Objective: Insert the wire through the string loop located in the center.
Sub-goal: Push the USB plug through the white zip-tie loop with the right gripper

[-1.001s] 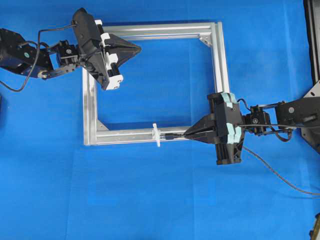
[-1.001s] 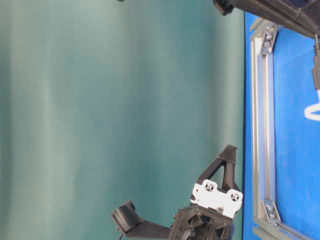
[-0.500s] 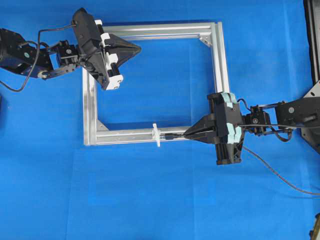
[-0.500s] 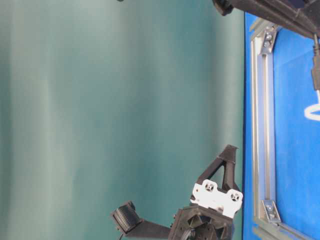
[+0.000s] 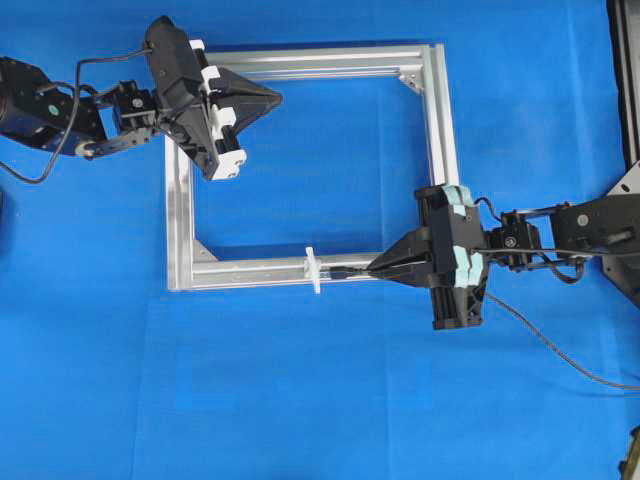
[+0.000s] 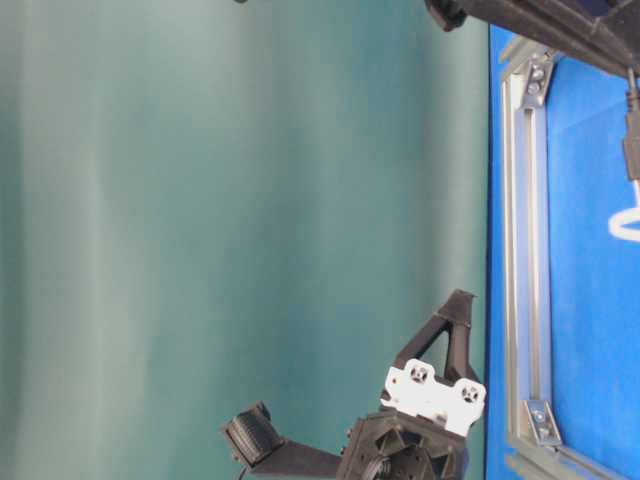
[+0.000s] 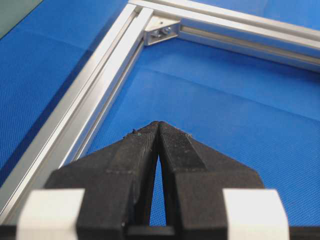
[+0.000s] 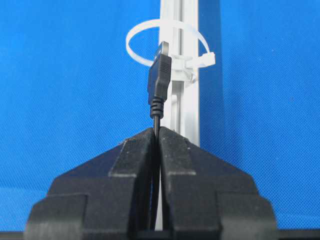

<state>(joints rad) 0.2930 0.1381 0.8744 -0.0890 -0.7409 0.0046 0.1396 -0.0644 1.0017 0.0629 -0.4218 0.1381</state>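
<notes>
The string loop (image 5: pixel 313 270), a small white cable tie, stands upright on the near rail of the aluminium frame (image 5: pixel 430 120). My right gripper (image 5: pixel 372 268) is shut on the wire (image 5: pixel 345 270) just behind its dark plug. The plug (image 8: pixel 160 75) points straight at the string loop (image 8: pixel 129 47), and its tip is a short way to the right of the loop in the overhead view. The rest of the wire trails off to the lower right (image 5: pixel 550 345). My left gripper (image 5: pixel 278 97) is shut and empty, hovering over the frame's far left corner.
The silver frame rail (image 8: pixel 185 115) runs under the plug and loop. In the left wrist view the frame's left rail (image 7: pixel 100 100) lies beside my left gripper (image 7: pixel 159 125). Blue cloth covers the table.
</notes>
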